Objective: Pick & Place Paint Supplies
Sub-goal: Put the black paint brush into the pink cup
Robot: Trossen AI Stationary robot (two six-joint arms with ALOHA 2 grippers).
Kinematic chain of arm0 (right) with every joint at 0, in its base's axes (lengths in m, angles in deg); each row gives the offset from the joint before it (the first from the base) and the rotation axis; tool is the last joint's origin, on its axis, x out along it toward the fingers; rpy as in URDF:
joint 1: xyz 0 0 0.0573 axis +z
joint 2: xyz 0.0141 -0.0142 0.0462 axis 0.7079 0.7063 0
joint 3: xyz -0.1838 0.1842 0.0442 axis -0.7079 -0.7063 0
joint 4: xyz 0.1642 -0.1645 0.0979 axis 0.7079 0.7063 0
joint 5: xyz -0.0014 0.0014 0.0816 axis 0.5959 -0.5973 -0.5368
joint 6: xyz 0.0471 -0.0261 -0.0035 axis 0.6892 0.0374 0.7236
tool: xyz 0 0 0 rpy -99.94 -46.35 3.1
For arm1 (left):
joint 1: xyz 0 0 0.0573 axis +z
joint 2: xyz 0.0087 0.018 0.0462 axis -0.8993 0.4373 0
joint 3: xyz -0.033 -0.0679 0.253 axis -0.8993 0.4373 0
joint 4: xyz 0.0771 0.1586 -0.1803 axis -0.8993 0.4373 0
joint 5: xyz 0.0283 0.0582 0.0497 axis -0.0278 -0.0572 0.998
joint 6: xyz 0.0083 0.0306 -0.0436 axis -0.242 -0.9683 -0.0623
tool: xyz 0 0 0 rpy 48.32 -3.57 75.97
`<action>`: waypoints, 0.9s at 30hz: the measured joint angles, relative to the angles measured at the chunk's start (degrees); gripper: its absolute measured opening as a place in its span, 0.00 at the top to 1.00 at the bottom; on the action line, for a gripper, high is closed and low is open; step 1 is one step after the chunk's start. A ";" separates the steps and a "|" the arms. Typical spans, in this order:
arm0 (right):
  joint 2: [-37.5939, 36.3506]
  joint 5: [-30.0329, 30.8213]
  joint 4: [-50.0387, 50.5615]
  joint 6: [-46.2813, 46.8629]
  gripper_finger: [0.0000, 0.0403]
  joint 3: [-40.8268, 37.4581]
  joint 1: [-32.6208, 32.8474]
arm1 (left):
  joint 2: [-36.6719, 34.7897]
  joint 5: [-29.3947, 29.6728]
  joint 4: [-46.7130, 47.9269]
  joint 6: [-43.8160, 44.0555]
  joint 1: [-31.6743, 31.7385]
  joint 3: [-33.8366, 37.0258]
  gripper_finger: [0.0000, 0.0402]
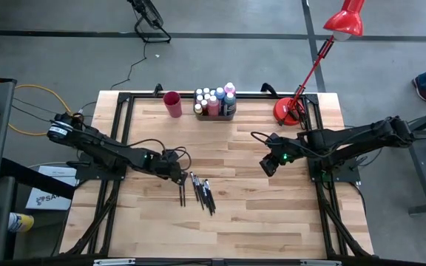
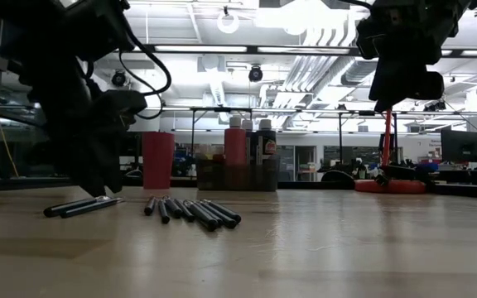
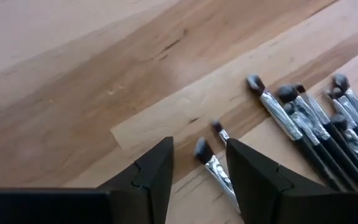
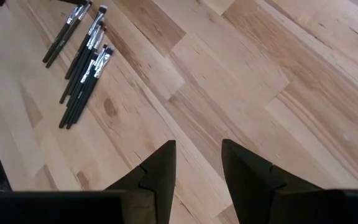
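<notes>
Left gripper (image 3: pixel 199 168) low over two brushes (image 1: pixel 181 191)

Its fingers are parted around them, gripping nothing; right gripper (image 4: pixel 197 163) hangs open, empty, right of centre.

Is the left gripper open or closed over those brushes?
Open. In the left wrist view the left gripper has its fingers apart, and two paintbrushes lie on the table between them, not clamped.

A red cup (image 1: pixel 172 103) stands upright near the table's (image 1: pixel 272 222) far edge, just beside a grey tray (image 1: pixel 214 114) — the two are apart. At the far right corner sits a red lamp (image 1: pixel 344 24), its round base (image 1: pixel 287 112) on the wood and its arm tilted outward. A person's shoe (image 1: pixel 422 89) shows on the floor — well off the table.
</notes>
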 joint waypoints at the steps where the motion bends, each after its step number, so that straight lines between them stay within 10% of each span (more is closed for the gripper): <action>1: 0.00 0.00 0.02 -0.02 0.70 0.00 0.00 | 0.20 -0.37 -0.01 0.04 0.00 0.00 0.64; 27: 0.02 0.00 0.78 -1.09 0.70 0.00 0.00 | 10.90 -2.31 17.23 -3.45 0.00 -13.81 0.64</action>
